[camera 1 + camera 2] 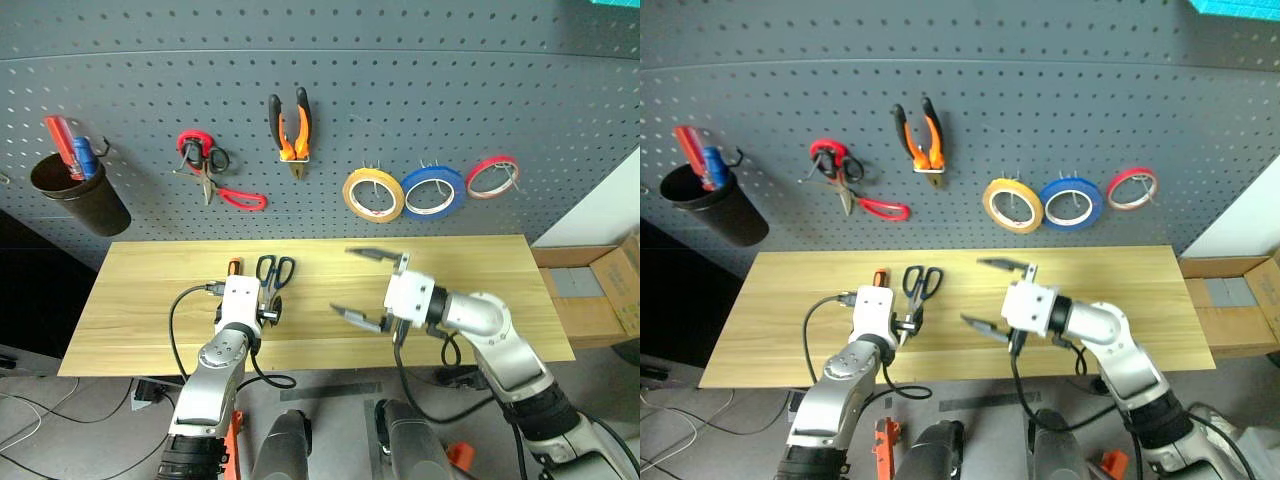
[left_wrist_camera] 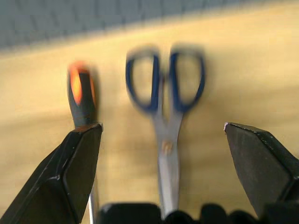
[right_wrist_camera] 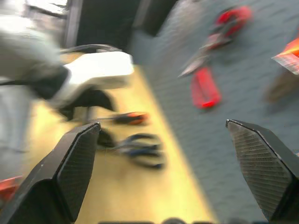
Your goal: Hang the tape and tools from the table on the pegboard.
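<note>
Hovering released over the scissors (image 2: 164,116), the left end effector (image 2: 163,135) risks nudging the screwdriver (image 2: 82,98) beside them; the right end effector (image 1: 362,283) hangs released.

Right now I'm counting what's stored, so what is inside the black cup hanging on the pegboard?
The black cup on the pegboard holds a red-handled tool and a blue-handled one, handles sticking up. Their lower ends are hidden inside.
</note>
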`<state>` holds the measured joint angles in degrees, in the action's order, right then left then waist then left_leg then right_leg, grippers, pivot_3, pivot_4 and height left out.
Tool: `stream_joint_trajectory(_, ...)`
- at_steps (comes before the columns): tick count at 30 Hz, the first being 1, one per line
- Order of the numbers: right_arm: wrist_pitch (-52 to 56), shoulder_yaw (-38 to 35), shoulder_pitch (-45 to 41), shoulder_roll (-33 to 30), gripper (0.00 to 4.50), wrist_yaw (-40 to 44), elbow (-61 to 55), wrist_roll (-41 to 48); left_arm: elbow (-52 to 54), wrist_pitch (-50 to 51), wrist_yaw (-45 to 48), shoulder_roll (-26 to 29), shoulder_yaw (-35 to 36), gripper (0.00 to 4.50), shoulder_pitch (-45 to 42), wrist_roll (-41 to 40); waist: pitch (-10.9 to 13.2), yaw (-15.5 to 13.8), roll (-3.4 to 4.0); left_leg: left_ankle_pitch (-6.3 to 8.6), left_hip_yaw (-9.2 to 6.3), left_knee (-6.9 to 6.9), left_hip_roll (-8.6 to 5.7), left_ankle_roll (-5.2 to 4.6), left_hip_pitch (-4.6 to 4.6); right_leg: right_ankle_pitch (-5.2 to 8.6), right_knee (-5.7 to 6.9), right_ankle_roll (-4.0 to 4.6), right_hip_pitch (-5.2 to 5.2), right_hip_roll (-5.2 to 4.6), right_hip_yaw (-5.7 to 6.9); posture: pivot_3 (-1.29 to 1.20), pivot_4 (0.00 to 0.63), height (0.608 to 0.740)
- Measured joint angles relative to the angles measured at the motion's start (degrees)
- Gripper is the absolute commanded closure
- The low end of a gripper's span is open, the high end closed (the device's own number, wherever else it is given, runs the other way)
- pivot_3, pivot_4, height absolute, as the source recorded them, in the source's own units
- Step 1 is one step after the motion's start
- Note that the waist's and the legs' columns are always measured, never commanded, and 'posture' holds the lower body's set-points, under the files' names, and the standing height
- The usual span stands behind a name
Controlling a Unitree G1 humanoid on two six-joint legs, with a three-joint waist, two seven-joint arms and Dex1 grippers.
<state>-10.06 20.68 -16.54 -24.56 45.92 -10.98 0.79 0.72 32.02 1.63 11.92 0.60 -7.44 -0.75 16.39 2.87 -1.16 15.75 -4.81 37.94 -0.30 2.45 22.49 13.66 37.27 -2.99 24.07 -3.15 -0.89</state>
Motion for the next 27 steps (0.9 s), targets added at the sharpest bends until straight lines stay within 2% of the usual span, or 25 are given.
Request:
stream_joint_trajectory(4,-6.93,3.17,-0.17,0.29,0.03,1.50,3.82,-2.18,-6.01,-0.94,-0.79,-1.14,0.36,0.00,-2.85,0.08,0.73,0.36,-0.15,0.00,-0.01,0.00,0.01,0.01,0.00,0.00,0.00,0.00,0.01,-0.02,0.01,-0.06,0.361,0.740)
stream_joint_trajectory(12,-14.62,5.60,-0.49,1.88,0.03,1.91,11.33,-4.35,-8.25,-1.33,2.82,-0.80,0.98,0.00,-4.51,-1.06,1.51,0.35,-0.07,0.00,0.02,-0.01,0.00,0.01,-0.07,0.01,0.00,-0.02,-0.05,-0.05,-0.01,-0.07,0.380,0.740)
stream_joint_trajectory(15,-14.96,5.62,-0.49,2.30,0.00,1.90,11.43,-4.35,-7.95,-1.12,3.00,-0.19,0.72,0.56,-4.41,-0.85,1.60,0.38,-0.01,0.00,0.02,-0.02,0.01,0.02,-0.08,0.01,0.00,-0.02,-0.05,-0.04,-0.03,-0.07,0.379,0.740)
stream_joint_trajectory(25,-8.68,5.43,-0.49,3.32,0.00,4.49,11.44,-1.24,-6.95,0.67,3.85,0.68,-0.40,4.00,-4.34,-0.60,1.69,0.56,0.06,0.00,0.03,-0.05,0.03,0.02,-0.11,0.01,0.01,-0.02,-0.04,-0.03,-0.04,-0.07,0.366,0.740)
stream_joint_trajectory(27,-6.67,5.40,-0.37,3.29,0.00,5.65,11.44,0.31,-6.86,0.94,3.81,0.72,-0.36,4.01,-4.39,-0.44,1.70,0.55,0.06,0.00,0.03,-0.05,0.03,0.02,-0.11,0.01,0.01,-0.02,-0.04,-0.04,-0.05,-0.06,0.367,0.740)
